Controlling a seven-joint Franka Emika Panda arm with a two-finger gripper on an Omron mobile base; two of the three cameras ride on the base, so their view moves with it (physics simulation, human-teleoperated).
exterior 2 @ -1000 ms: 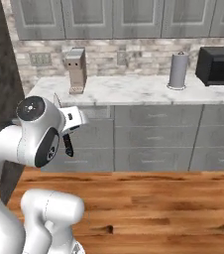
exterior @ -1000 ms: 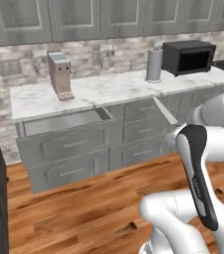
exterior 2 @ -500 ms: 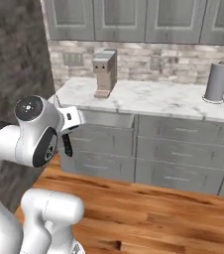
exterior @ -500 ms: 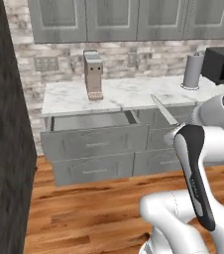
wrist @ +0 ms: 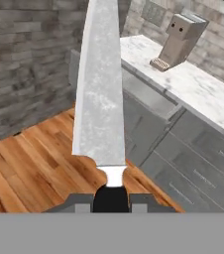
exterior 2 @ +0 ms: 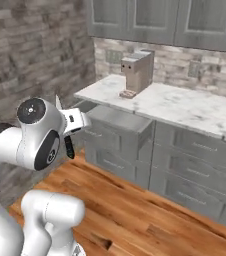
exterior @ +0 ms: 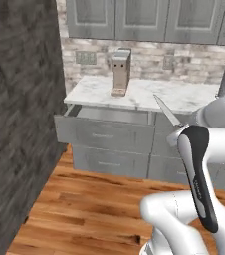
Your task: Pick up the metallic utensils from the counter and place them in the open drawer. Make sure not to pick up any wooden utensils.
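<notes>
Knife (wrist: 100,94): a metallic utensil with a broad silver blade and a black handle, being held in the air in front of the cabinets, well apart from the counter; in the left base view the blade (exterior: 167,111) is seen pointing up and to the left from the arm.
Gripper (wrist: 111,199): being kept narrow around the knife's black handle, the two finger tips pressed to either side of it, the blade running straight away from the hand.
Open drawer (exterior: 104,124): the top drawer under the left end of the counter, being shown pulled out toward the near side; its flat grey inside (exterior 2: 120,116) is being shown bare where it can be seen.
Counter (exterior: 149,94): white marble with grey veins, running to the right along the far wall above grey drawer fronts.
Coffee machine (exterior 2: 136,72): a tan-grey boxy appliance, standing upright on the counter's left part, just behind the open drawer.
Floor (exterior: 89,204): brown wooden planks, lying below the cabinets.
Wall (exterior: 20,99): a dark stone face, rising at the left, beside the drawer's left end.
</notes>
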